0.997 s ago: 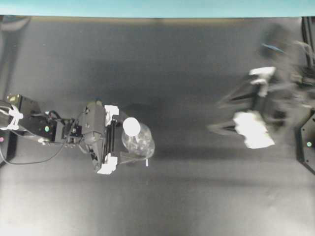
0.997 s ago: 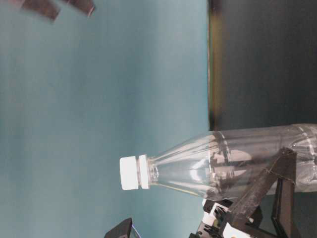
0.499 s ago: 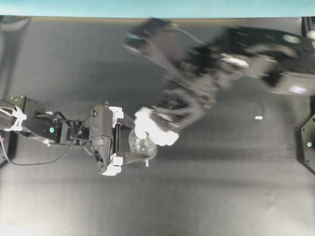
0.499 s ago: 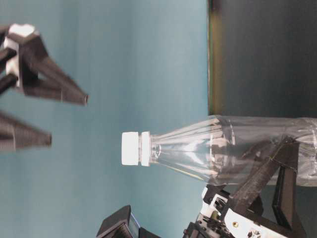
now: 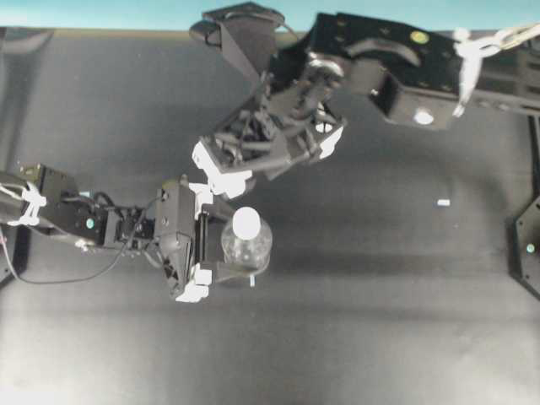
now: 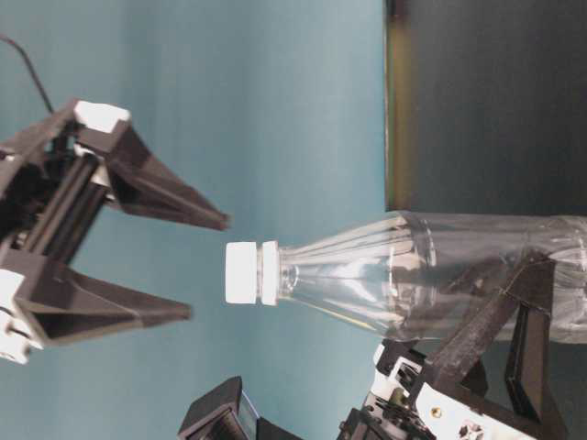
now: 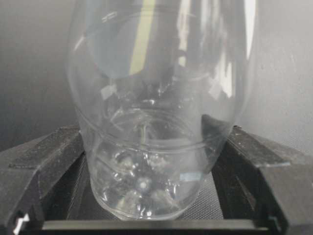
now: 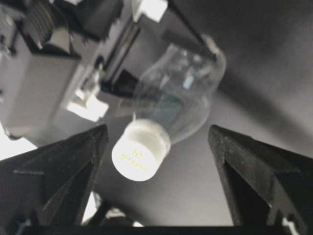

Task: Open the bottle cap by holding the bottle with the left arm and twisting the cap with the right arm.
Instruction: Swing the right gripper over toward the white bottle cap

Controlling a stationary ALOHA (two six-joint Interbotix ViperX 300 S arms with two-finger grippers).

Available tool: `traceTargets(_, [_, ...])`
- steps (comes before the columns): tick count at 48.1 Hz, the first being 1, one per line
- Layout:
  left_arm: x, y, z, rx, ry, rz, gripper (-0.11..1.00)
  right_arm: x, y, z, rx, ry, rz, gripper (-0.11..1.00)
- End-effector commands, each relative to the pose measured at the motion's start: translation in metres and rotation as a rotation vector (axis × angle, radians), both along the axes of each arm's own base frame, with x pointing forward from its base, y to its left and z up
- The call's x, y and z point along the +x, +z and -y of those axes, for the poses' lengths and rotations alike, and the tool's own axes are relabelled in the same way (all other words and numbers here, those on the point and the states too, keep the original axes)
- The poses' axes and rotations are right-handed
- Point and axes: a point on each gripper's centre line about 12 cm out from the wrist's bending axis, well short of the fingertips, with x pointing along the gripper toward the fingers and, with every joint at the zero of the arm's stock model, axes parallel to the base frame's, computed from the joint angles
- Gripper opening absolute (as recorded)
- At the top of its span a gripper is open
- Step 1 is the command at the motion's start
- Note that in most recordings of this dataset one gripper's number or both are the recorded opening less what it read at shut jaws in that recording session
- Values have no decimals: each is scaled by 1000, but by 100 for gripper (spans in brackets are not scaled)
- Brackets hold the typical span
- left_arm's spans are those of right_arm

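The clear bottle stands upright on the black table with its white bottle cap on top. My left gripper is shut on the bottle's lower body, and one black finger presses each side. My right gripper hangs open just above the cap. Its fingertips stop short of the cap and touch nothing. In the right wrist view the cap sits between the spread fingers, nearer the left finger.
A tiny white scrap lies on the table to the right. The right arm's bulky wrist block reaches over the table's back half. A black mount stands at the right edge, and a teal wall runs behind.
The right arm swung in from the far right and now hangs over the cap. The left gripper closed on the bottle, which went from leaning to upright.
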Motion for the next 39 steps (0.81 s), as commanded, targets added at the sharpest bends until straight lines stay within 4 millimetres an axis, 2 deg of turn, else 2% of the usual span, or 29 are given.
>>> traceTargets(1, [-2,-4,2,3,-7,-21,82,1,-1,-37,3,75,-1,77])
traceTargets(16, [-2,-5,1,2,-3,-29,82,0,-4,-55,-2,113,-5,77])
traceTargets(24, [-3,-6,0,2,-2,-31,82,0,-11,-49,-51,110,-18,76])
traceTargets(39, [-2,-5,0,2,-2,-29,82,2,-10,-38,-96,101,-20,75])
